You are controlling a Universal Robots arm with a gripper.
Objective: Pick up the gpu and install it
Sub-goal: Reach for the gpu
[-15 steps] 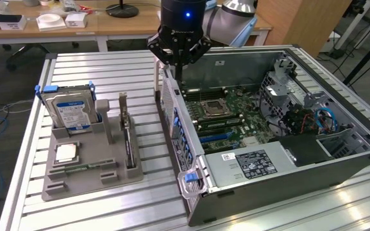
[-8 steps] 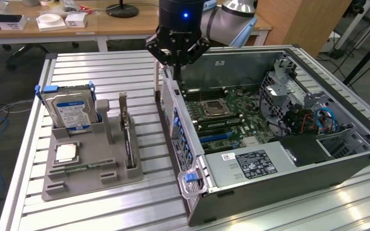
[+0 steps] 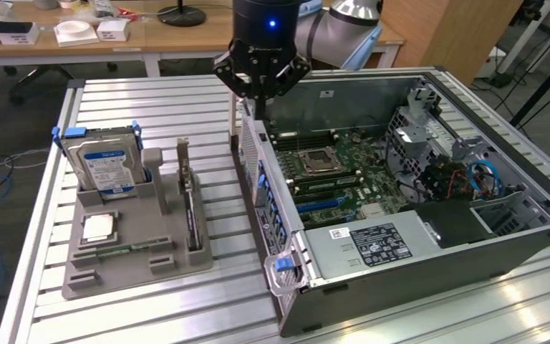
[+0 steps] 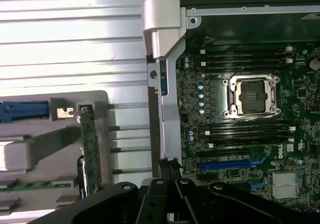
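Note:
The gpu (image 3: 188, 195) stands on its edge in a slot of the grey holder (image 3: 122, 269), green board with a silver bracket end; in the wrist view the gpu (image 4: 91, 149) appears edge-on. My black gripper (image 3: 257, 107) hangs shut and empty above the left wall of the open computer case (image 3: 285, 287), near its far end, to the exterior view's right of the gpu and apart from it. Its fingertips (image 4: 169, 164) meet over the case edge. The motherboard (image 3: 356, 168) lies exposed, with a blue card slot (image 4: 230, 164).
In the holder also sit a hard drive (image 3: 103, 161) with a blue-white label, a processor chip (image 3: 98, 228) and a memory stick (image 3: 122, 251). The case holds a CPU socket (image 4: 252, 94), power supply (image 3: 375, 244) and drive cage (image 3: 418, 122). A desk stands behind.

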